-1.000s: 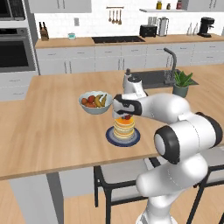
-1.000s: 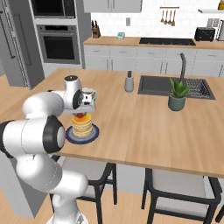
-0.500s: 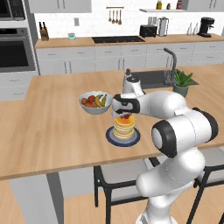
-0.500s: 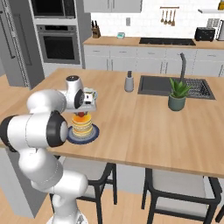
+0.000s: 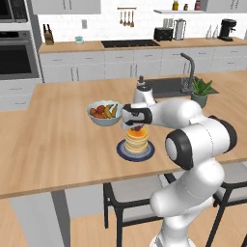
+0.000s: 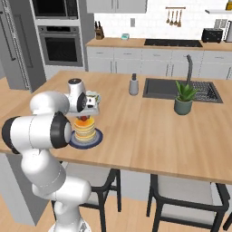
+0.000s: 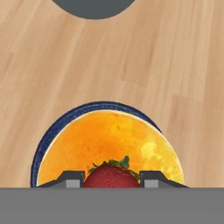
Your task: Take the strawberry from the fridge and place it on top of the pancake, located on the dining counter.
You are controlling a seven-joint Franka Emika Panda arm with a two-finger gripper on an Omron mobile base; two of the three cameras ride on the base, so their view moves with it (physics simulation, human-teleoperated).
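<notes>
The gripper (image 7: 112, 180) pinches the strawberry (image 7: 112, 176) just above the pancake (image 7: 109, 146). Released off-centre, the berry could roll off onto the counter (image 7: 153, 52).

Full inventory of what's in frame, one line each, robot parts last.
strawberry: 1, dark red, between the gripper fingertips over the pancake
pancake: 1 stack, golden-orange, on the plate
plate: 1, dark blue-grey, on the dining counter
dining counter: 1, light wood
fruit bowl: 1, pale, behind the pancake
potted plant: 1, green, by the sink
sink: 1, dark, in the counter
wall oven: 1, black-windowed, far wall
gripper: 1, dark, shut on the strawberry
</notes>
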